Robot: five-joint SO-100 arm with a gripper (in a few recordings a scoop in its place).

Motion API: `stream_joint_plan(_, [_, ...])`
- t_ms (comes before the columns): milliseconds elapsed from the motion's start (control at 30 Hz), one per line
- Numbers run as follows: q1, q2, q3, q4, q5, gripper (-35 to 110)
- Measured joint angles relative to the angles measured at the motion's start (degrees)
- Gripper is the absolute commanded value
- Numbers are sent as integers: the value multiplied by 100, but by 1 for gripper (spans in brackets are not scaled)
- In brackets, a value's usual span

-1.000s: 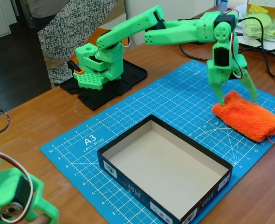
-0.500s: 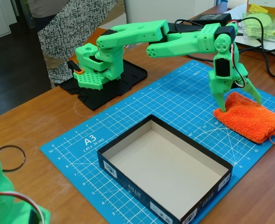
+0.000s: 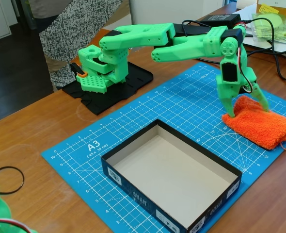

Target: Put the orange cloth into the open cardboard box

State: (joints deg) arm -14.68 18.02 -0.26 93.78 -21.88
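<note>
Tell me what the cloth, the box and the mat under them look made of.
Orange cloth: soft terry-like fabric, going by its fuzzy pile. Open cardboard box: likely cardboard, with thin walls, a dark printed outside and a matte off-white inside. Blue mat: probably a smooth vinyl or rubber cutting mat, with a printed white grid and "A3" mark.

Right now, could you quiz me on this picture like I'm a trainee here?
1. True or false: the orange cloth already lies inside the cardboard box.
2. The green gripper is: A) shut, B) open astride the cloth's upper-left end, C) over the box.
3. What colour is the mat under both?

Key: 1 false; 2 B; 3 blue.
</note>
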Motion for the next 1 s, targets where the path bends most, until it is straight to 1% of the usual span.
stream_joint_plan(233, [35,0,0,-53,141,0])
stream_joint_plan(400, [167,343,272,-53,483,0])
stream_joint_plan(700, [782,1828,1468,35,976,0])
stream_joint_plan(1000, [1257,3437,2276,44,1002,-1])
